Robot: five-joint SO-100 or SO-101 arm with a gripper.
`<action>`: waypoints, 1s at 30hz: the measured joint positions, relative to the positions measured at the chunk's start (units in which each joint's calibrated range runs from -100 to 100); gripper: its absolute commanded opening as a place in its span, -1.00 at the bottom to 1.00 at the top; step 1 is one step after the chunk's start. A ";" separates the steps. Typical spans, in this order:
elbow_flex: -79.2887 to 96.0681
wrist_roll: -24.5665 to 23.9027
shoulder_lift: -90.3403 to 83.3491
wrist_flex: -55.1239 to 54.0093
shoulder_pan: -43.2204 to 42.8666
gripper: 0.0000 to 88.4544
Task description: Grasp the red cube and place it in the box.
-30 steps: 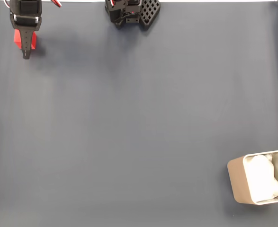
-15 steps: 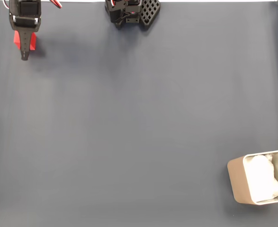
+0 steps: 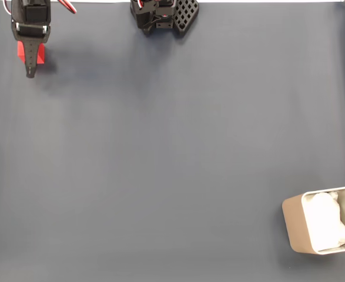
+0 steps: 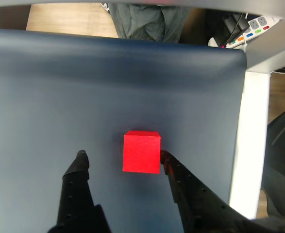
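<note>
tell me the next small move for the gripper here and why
Probably nudge forward a little and centre on the red cube, then close. In the wrist view the gripper is open, with the cube between its fingertips but close against the right finger, leaving a wide gap to the left one. The cube sits on the dark mat, far from the box in the fixed view.

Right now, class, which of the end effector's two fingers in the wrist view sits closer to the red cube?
The finger on the right of the wrist view: its tip is right beside the red cube, while the left finger stands clearly apart.
</note>
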 measured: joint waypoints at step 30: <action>-0.18 1.17 1.30 -1.83 -1.11 -1.00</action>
